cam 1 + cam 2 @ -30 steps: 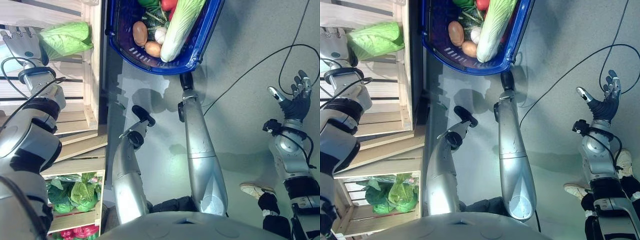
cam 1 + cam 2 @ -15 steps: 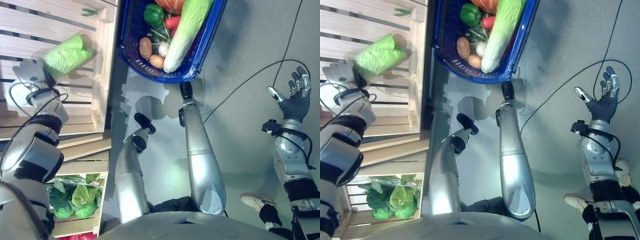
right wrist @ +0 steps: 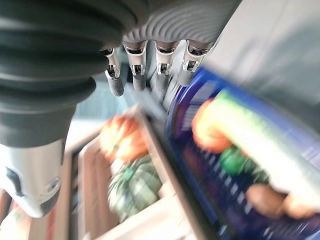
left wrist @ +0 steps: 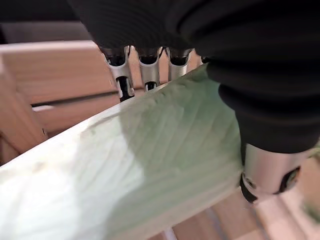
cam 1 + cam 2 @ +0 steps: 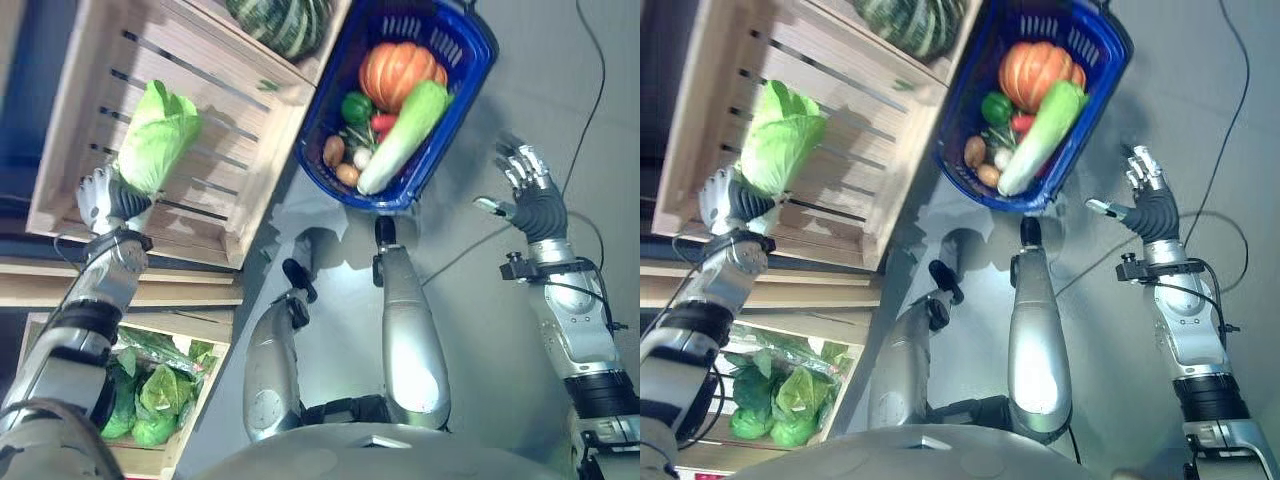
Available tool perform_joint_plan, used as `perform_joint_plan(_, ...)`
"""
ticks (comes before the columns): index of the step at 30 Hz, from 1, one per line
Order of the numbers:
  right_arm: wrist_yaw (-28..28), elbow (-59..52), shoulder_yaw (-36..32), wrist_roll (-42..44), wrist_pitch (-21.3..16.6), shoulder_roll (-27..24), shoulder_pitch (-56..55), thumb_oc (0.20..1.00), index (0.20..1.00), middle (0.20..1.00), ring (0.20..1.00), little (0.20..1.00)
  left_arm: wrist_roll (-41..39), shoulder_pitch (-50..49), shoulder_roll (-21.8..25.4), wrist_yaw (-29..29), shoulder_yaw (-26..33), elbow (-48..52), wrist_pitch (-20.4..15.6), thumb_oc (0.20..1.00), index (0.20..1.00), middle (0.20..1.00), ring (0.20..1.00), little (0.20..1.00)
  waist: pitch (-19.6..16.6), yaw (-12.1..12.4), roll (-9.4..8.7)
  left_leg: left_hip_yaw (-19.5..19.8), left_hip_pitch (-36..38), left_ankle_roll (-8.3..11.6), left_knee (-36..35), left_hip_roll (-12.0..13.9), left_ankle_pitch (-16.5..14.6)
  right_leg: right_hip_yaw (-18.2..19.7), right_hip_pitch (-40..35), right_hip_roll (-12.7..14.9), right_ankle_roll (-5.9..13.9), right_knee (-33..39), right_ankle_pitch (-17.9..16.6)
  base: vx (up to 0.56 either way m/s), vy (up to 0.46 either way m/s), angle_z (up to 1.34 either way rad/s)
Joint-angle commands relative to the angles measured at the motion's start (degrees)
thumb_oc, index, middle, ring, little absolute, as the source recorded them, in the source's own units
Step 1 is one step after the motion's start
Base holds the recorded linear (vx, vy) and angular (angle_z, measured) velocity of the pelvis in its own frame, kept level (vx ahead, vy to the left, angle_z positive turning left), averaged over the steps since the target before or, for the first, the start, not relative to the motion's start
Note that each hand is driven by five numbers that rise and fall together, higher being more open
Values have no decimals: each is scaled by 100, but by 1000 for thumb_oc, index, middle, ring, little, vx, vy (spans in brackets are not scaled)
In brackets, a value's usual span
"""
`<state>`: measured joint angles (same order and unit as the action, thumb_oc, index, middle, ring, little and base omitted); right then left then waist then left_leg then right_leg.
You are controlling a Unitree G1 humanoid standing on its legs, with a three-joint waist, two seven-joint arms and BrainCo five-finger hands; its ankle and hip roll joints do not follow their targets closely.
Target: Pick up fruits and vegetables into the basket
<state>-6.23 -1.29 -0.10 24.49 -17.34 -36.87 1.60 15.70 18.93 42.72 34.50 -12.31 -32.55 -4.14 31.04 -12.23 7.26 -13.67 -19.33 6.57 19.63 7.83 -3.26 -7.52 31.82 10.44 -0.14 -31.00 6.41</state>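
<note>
Left hand (image 5: 103, 196) closed round the stalk end of a cabbage (image 5: 156, 135), fingers (image 4: 123, 80) on one side and thumb on the other, as the left wrist view shows; the cabbage is over the slatted floor of the wooden crate (image 5: 80, 100), toward its near edge, and whether it is lifted clear of the slats cannot be told. A striped green squash (image 5: 279, 20) lies in the next crate, beyond the far wall. Just beside the crate's right wall stands the blue basket (image 5: 478, 45) on the floor, already holding a pumpkin (image 5: 398, 72), a long pale-green cabbage (image 5: 405, 123), a green pepper (image 5: 356, 107) and a few small pieces near its near end. Right hand (image 5: 525, 185) held in the air to the right of the basket, fingers spread and empty. Step in hand, by judgement: the pick of the cabbage, grasp made, transfer not yet done. The next move calls for raising it above the crate's right wall, carrying it across to the basket, and releasing it over the free space at the basket's far end.
</note>
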Motion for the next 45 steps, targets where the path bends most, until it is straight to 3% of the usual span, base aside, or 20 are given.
perform_joint_plan(1,-649,-671,-20,393,236,298,-39,1000,1000,1000,1000,1000,138,-466,405,187,675,584,-500,200,200,200,200,200,-425,187,-516,-89,-127,-450,279,-427,-318,24,-693,127,514,1069,-273,110,-110,15)
perform_joint_plan(6,-744,-930,272,553,828,470,89,1000,1000,1000,1000,1000,430,-761,190,111,717,1290,-770,200,200,200,200,200,-853,473,-589,55,421,-422,-108,-489,-248,-172,-1423,97,523,1457,-276,149,-95,15)
perform_joint_plan(15,-304,-1119,897,656,1713,814,237,1000,1000,1000,1000,1000,923,-1120,-272,-328,552,2193,-1157,200,200,200,200,200,-1594,813,-703,203,1347,-459,-626,-519,-317,-314,-2534,33,621,2093,-345,145,-64,8)
perform_joint_plan(21,-49,-1130,1432,570,2005,1012,555,1000,1000,1000,1000,1000,1111,-982,-497,-590,212,2443,-1276,200,200,200,200,200,-1929,951,-772,227,1770,-436,-1000,-505,-271,-372,-2925,37,737,2382,-460,81,-39,4)
perform_joint_plan(32,851,-1060,2101,699,2505,1245,1419,1000,1000,1000,1000,1000,767,-406,-960,-1202,-628,2751,-938,200,200,200,200,200,-2298,1126,-957,92,2293,-450,-1312,-460,-383,-509,-3294,126,925,2620,-594,4,-7,5)
perform_joint_plan(45,1323,-663,2628,1099,2814,1652,1984,1000,1000,1000,1000,1000,701,171,-1385,-1140,-1420,2708,-587,200,200,200,200,200,-2466,1168,-1040,10,2501,-448,-1432,-450,-457,-567,-3376,235,1009,2747,-758,-9,5,0)
